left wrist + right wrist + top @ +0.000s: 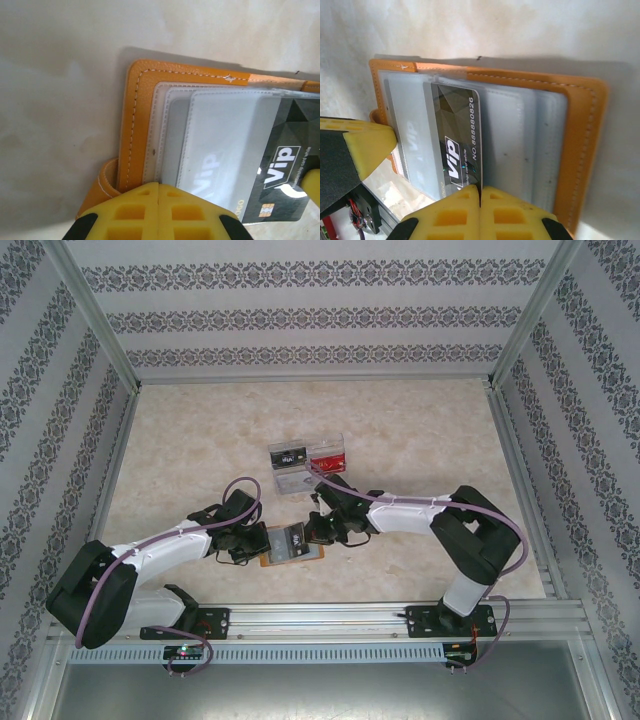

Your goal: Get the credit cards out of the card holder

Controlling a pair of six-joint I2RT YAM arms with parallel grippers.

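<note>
Task partway. Card holder (290,545) lies open on the desk (180,460) between both arms: orange-tan leather, white stitching, cloudy grey sleeves. Right hand (480,197) clenched on the corner of a black VIP card (457,145), which is half out of its sleeve. Left hand (159,200) clenched at the holder's edge; whether it pinches is unclear. Red card (325,454) seems already in the clear tray (307,443)

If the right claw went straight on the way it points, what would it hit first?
The right claw would first meet the black card, whose corner its shut tips seem to pinch, then the open orange wallet beneath. Depth is hard to judge.
</note>
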